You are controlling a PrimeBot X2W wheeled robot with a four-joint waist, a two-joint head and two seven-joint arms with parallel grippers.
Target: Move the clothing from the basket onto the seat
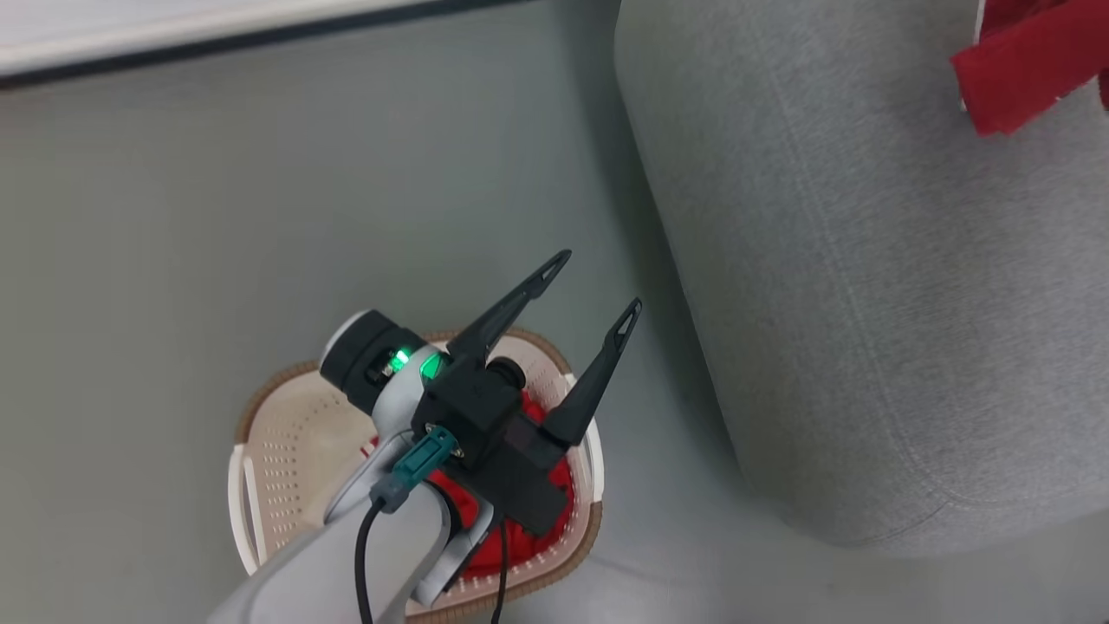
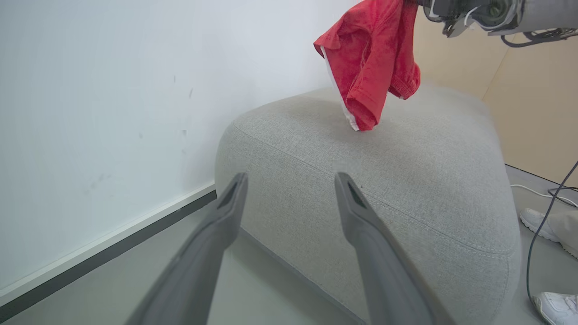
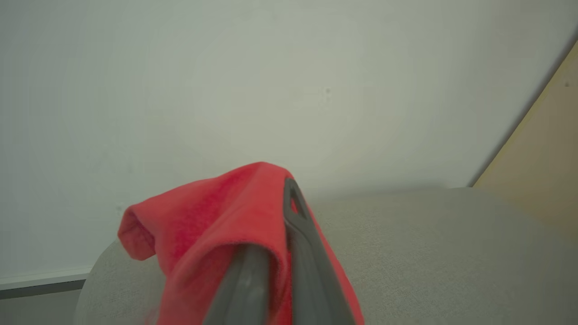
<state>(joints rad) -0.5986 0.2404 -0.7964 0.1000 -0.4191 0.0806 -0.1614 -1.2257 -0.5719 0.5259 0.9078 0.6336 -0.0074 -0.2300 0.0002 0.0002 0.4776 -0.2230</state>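
Seat [image 1: 866,303]: grey and broad, ahead and to the right of the left gripper [image 1: 599,279], and beneath the right gripper [image 3: 273,225].
Basket [image 1: 286,433]: on the floor [image 1: 260,217] directly under the left gripper's wrist, apart from the seat.
Held garment [image 2: 370,58]: red with white trim, hanging from the right gripper over the seat top.
Clothing in basket [image 1: 520,537]: a red heap at the basket's right end, below the left gripper's body.
Left gripper: fingers spread wide, nothing between them.
Right gripper: clenched on the held garment, with fabric draped over one finger.
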